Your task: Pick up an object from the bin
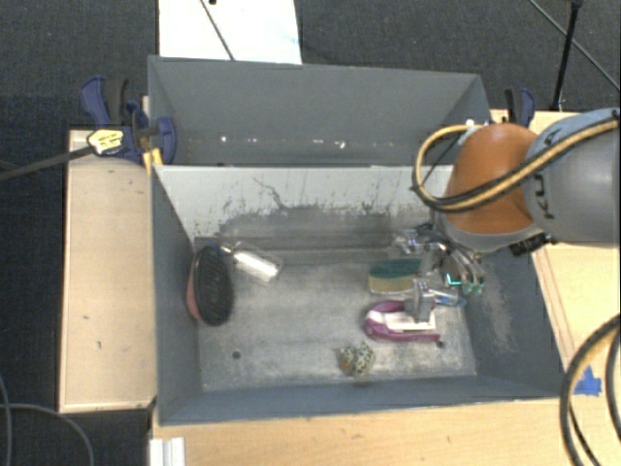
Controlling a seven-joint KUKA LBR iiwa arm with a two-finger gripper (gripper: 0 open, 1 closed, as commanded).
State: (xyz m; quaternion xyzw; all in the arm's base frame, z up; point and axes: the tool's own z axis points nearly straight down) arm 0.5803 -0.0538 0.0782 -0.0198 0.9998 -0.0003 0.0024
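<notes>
I read the gripper (425,301) low over the purple-and-white object (396,322) on the right of the bin (291,207) floor, nothing lifted yet, and cannot tell whether it is released or clenched.

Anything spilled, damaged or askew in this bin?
Nothing stands out. The dark brush and white tube lie by the left wall, a speckled ball near the front, and a purple thing under the gripper, beside a green sponge.
</notes>
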